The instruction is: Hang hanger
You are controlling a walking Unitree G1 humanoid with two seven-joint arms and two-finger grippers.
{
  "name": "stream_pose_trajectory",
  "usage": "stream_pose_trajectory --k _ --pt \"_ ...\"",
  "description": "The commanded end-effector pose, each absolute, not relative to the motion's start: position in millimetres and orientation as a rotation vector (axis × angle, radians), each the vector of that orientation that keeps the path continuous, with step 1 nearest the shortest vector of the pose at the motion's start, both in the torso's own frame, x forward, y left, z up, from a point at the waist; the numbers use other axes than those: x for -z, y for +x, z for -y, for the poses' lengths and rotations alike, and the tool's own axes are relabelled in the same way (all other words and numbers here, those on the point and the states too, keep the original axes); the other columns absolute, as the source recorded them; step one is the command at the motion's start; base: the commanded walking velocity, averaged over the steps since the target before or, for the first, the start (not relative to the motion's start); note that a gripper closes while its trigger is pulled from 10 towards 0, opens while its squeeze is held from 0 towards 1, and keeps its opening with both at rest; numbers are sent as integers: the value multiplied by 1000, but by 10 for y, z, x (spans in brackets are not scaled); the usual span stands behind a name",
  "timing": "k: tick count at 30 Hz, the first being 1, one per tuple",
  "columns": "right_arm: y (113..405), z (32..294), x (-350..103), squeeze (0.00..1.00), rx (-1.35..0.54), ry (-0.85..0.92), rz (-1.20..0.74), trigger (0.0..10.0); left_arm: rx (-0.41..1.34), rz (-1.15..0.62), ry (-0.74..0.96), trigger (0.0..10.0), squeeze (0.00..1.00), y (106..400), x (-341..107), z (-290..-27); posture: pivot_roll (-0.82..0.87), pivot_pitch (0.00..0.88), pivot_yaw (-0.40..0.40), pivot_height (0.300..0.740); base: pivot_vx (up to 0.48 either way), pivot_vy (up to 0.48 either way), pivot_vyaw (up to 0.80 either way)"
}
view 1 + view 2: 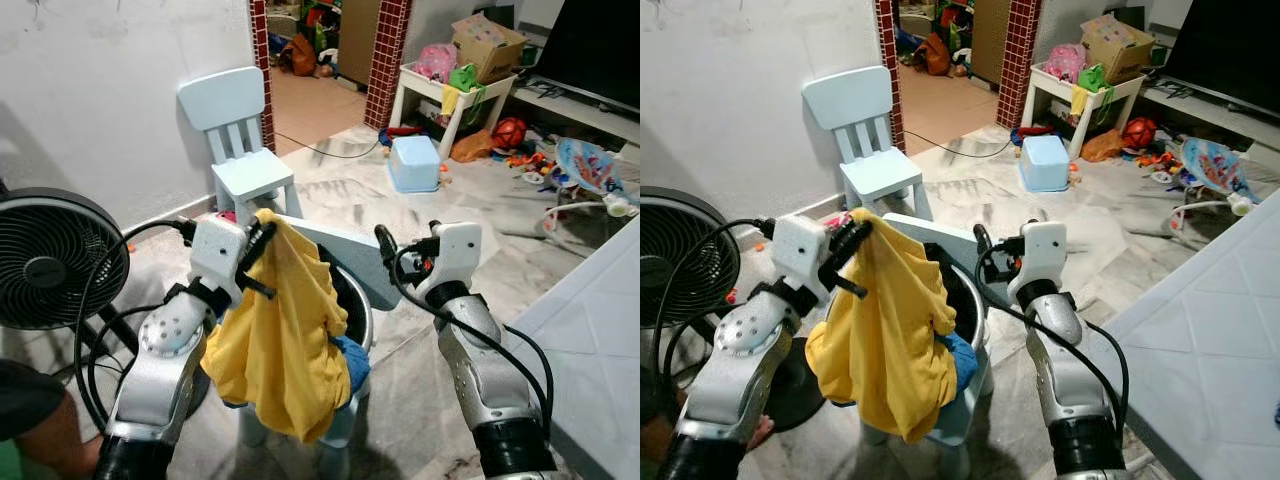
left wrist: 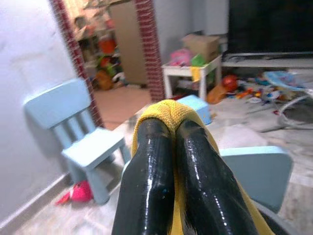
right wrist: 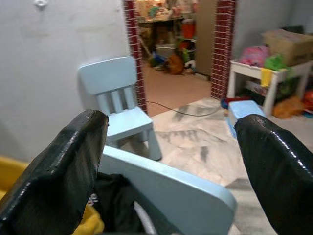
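A yellow garment (image 1: 285,340) hangs in front of me, and my left gripper (image 1: 262,232) is shut on its top edge, holding it up. In the left wrist view the two fingers (image 2: 151,161) are pressed together with yellow cloth (image 2: 168,108) bunched at their tips. My right gripper (image 1: 395,255) is open at about the same height, just right of the garment. It hovers over the back of a near light blue chair (image 1: 345,255), with nothing between its spread fingers. I cannot make out a hanger.
A metal basin (image 1: 362,315) holding dark and blue clothes sits on the near chair. A black fan (image 1: 50,260) stands at left, and a second blue chair (image 1: 240,150) stands by the wall. A person's arm (image 1: 35,430) is at bottom left. Toys litter the floor far right.
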State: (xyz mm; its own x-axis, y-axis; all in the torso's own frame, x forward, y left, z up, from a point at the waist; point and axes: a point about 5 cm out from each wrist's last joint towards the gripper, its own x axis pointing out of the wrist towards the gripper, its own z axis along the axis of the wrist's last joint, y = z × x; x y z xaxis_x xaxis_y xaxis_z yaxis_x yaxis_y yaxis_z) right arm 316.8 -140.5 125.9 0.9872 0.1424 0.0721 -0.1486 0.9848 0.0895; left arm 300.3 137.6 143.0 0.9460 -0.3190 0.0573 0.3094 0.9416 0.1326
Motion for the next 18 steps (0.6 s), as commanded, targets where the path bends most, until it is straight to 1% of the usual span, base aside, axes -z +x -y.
stream_pose_trajectory --k 1,2,3,4,7,10,18 --pt "3181 1456 -1253 0 -110 121 68 10000 308 49 125 3137 0 3002 -1355 -1351 -90 0 45 740 0 0 0" --pt "3175 1467 -1244 0 -103 127 66 10000 311 41 120 3451 0 2994 -1328 -1333 -90 0 45 740 0 0 0" --pt "3148 1490 -1233 0 -95 124 67 10000 332 11 107 5647 0 2951 -1238 -1289 -117 0 49 740 0 0 0" --pt "3130 1514 -1236 0 -88 119 72 10000 346 -20 82 10000 0 2919 -1176 -1268 -117 0 47 740 0 0 0" --pt "3122 1559 -1235 0 -72 123 75 10000 329 -46 43 10000 0 2905 -1138 -1272 -112 0 40 740 0 0 0" --pt "3136 1680 -1214 0 -12 151 69 10000 230 -19 30 10000 0 2890 -1146 -1332 -97 0 14 740 0 0 0" --pt "3176 1759 -1262 0 -16 158 84 10000 209 -5 38 10000 0 2804 -1150 -1356 -67 0 -3 740 0 0 0"
